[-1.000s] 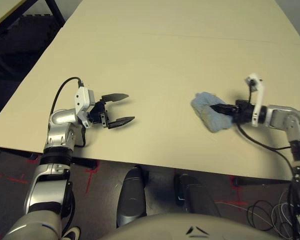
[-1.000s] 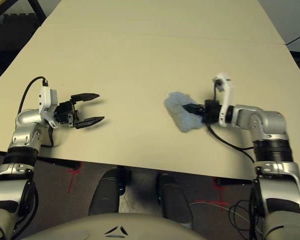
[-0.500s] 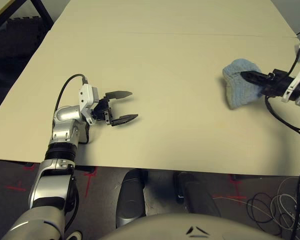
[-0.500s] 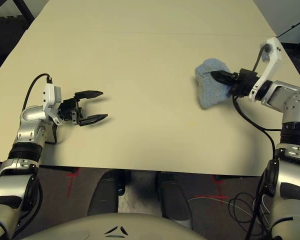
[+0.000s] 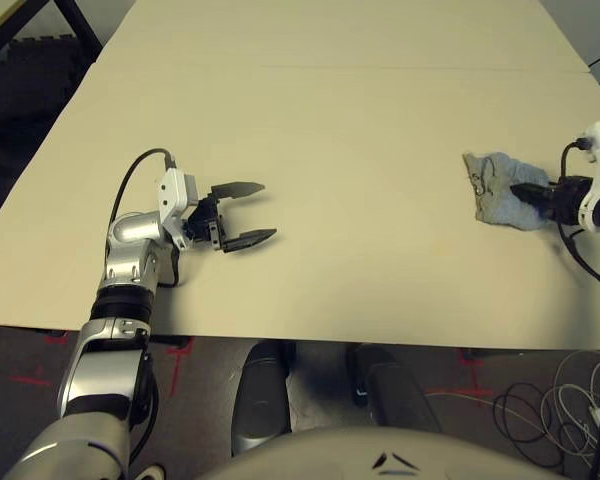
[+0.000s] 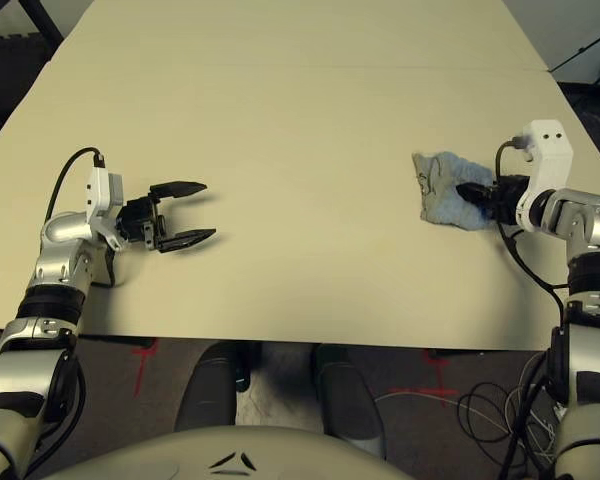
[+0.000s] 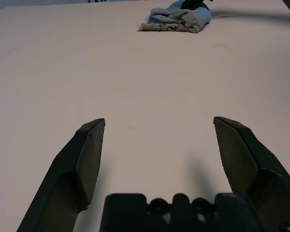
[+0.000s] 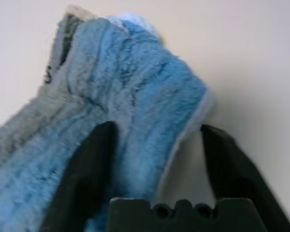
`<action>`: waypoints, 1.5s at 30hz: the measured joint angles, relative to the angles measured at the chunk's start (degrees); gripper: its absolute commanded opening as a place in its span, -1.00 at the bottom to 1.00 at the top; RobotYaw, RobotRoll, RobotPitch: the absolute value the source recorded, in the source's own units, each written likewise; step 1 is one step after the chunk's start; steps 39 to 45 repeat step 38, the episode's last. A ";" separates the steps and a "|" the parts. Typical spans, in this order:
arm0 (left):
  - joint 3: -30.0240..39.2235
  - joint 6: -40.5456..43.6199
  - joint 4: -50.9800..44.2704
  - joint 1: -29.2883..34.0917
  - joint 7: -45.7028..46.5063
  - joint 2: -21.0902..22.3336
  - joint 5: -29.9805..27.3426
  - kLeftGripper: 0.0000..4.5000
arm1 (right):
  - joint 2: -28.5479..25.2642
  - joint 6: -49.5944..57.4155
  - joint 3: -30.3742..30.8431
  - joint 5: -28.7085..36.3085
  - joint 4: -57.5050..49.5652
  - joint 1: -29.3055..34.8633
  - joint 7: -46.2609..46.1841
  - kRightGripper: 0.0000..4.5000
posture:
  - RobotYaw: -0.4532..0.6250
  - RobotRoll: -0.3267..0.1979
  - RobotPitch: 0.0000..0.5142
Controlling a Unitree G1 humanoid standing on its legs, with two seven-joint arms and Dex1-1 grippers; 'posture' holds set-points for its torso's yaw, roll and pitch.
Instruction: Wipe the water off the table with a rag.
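Note:
The light blue-grey rag (image 5: 497, 190) lies crumpled on the pale beige table (image 5: 330, 120) toward its right side. My right gripper (image 6: 475, 193) is at the rag's right edge. In the right wrist view its fingers (image 8: 94, 164) stand apart, open, with the rag (image 8: 116, 96) partly between them and bare table beside it. My left gripper (image 5: 245, 212) rests open near the table's front left, nothing between its fingers (image 7: 89, 154). The left wrist view shows two faint yellowish smears of water (image 7: 221, 46) (image 7: 130, 127) on the table between that gripper and the rag (image 7: 179, 17).
A thin seam (image 5: 360, 68) crosses the far part of the tabletop. The table's front edge (image 5: 330, 335) runs just behind both grippers, and its right edge is close to the right arm. Cables (image 5: 540, 420) lie on the floor at the lower right.
The right gripper carried the rag from the table's middle to the right, set it down crumpled and opened. The left arm has stayed put. The camera shifted slightly.

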 measured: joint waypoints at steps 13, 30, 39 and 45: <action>9.16 8.13 4.86 -7.48 21.33 -0.39 -1.62 1.00 | 1.47 -27.04 -10.57 1.47 8.30 -5.76 -5.27 0.98 | 0.01 0.25 -0.29; 17.36 4.78 24.33 -14.73 48.70 5.05 2.31 1.00 | 7.86 -47.31 -17.25 3.43 21.32 -5.04 -17.18 0.98 | 0.06 0.25 -0.29; 17.65 3.68 25.16 -15.08 49.06 5.09 2.73 1.00 | 8.59 -48.84 -17.25 3.55 21.66 -4.53 -18.03 0.98 | 0.05 0.25 -0.30; 17.65 3.68 25.16 -15.08 49.06 5.09 2.73 1.00 | 8.59 -48.84 -17.25 3.55 21.66 -4.53 -18.03 0.98 | 0.05 0.25 -0.30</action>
